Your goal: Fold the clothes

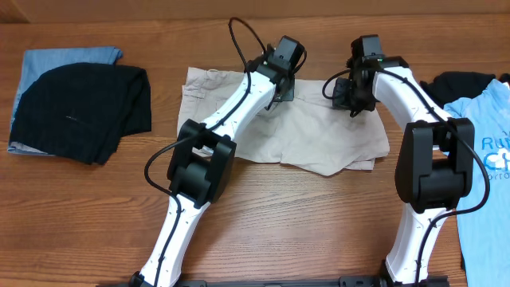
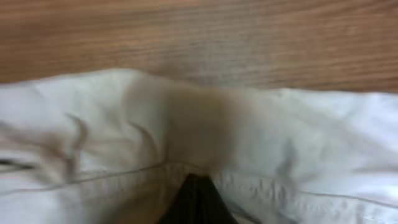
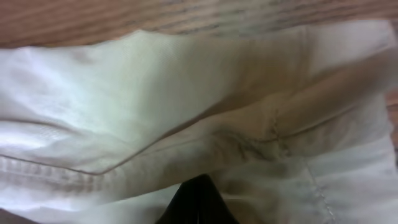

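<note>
The clothes, pale beige shorts (image 1: 319, 135), lie spread across the middle of the wooden table (image 1: 303, 231). Both grippers are down at their far edge. My left gripper (image 1: 280, 86) is over the middle of the far edge. In the left wrist view its black fingertips (image 2: 196, 183) meet in a point, with the blurred cloth (image 2: 298, 143) and a seam gathered at the tip. My right gripper (image 1: 349, 96) is over the far right part. Its tips (image 3: 198, 183) are likewise shut, with creased fabric (image 3: 186, 93) bunched round them. The far hem between the grippers is visible.
A black knit garment (image 1: 84, 108) lies on a folded pale blue piece (image 1: 48, 64) at the left. At the right edge lies a light blue T-shirt (image 1: 486, 151), with a dark item (image 1: 458, 80) behind it. Both white arms reach over the near half of the table.
</note>
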You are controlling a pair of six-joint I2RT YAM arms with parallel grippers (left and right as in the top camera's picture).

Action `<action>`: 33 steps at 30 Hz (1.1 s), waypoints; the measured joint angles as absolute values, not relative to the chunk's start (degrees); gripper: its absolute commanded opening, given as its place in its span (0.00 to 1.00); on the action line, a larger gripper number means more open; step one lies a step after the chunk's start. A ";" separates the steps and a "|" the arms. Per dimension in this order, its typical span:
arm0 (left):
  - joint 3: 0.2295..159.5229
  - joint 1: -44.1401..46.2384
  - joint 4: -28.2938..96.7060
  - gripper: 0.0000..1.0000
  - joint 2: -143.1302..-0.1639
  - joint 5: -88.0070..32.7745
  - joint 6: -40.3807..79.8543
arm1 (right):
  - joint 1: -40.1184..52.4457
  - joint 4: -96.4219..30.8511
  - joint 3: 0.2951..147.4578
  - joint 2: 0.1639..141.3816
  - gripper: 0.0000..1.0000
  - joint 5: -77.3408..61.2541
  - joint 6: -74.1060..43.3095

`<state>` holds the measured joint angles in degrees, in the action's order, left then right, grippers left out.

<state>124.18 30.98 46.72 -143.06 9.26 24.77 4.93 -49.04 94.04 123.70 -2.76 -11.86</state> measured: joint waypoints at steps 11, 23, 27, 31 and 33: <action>145.14 19.86 82.46 0.77 -130.10 13.08 26.81 | 5.13 -71.00 109.62 113.40 0.05 -13.54 -6.50; 121.34 0.64 84.27 0.96 -131.17 -10.31 16.08 | 8.40 -60.69 96.38 114.26 0.28 -16.69 -5.76; 110.10 0.64 75.09 0.96 -131.17 -12.10 15.66 | 8.34 -50.72 88.42 115.04 0.28 -16.71 -5.19; 102.96 0.64 67.61 0.95 -131.26 -15.86 15.29 | 8.34 -44.69 81.65 115.48 0.16 -17.17 -4.84; 101.41 0.64 65.41 0.93 -130.37 -16.99 15.25 | 8.34 -42.26 79.48 115.59 0.08 -17.17 -4.93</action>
